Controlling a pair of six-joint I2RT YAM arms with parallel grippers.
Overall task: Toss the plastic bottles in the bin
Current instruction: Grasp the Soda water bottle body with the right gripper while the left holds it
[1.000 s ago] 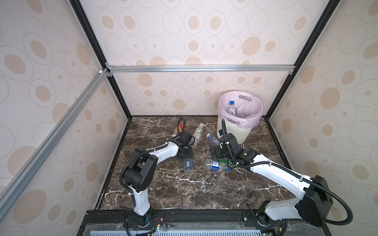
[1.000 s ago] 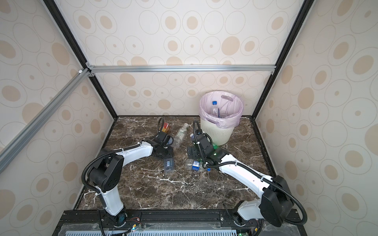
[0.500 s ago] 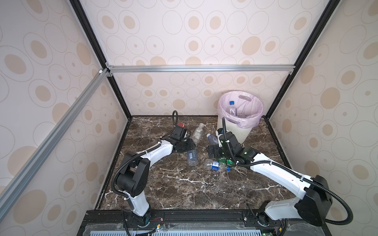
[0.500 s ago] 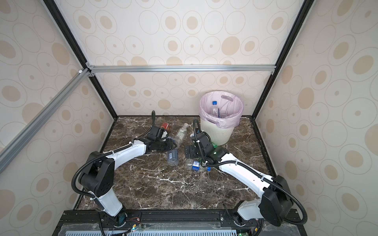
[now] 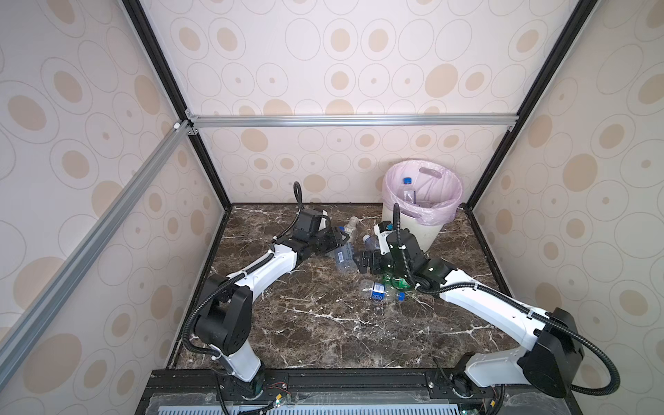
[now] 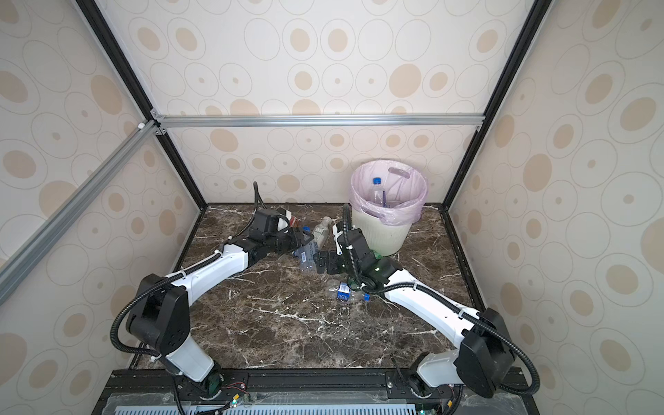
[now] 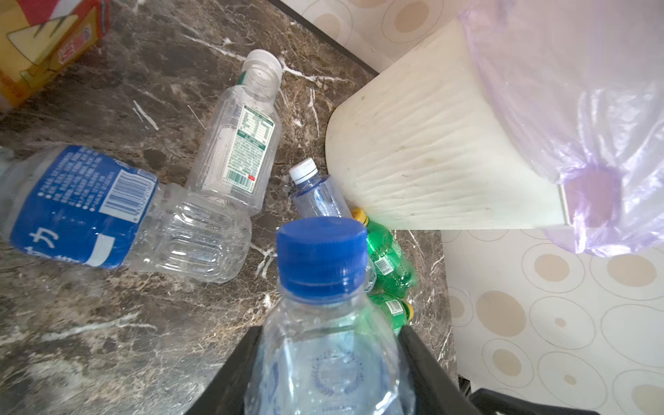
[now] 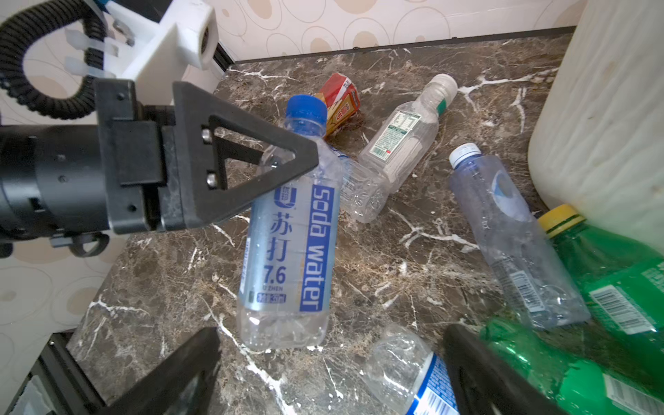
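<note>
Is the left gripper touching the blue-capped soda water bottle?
Touching. The right wrist view shows the left gripper closed on the soda water bottle just below its neck.

Counter (image 5: 323,323): dark brown marble pattern, white veins. Walls (image 5: 341,54): cream, printed with beige ovals and thin ring outlines. Bin (image 5: 425,233): cream-white, ribbed. Liner bag (image 5: 443,187): translucent pale pink-lilac. Soda-water bottle (image 8: 291,251): clear, blue cap, silver-blue label with a blue band and white lettering. Green bottles (image 8: 618,273): green, yellow caps. Square bottle (image 7: 237,143): clear, white cap, green-and-white label. Tinted bottle (image 8: 510,230): pale blue, white cap. Blue-label bottle (image 7: 82,208): clear, blue label, white characters. Carton (image 7: 43,39): red, yellow, orange. Arms (image 5: 276,266): white, black joints. Fingers (image 8: 187,161): black.
</note>
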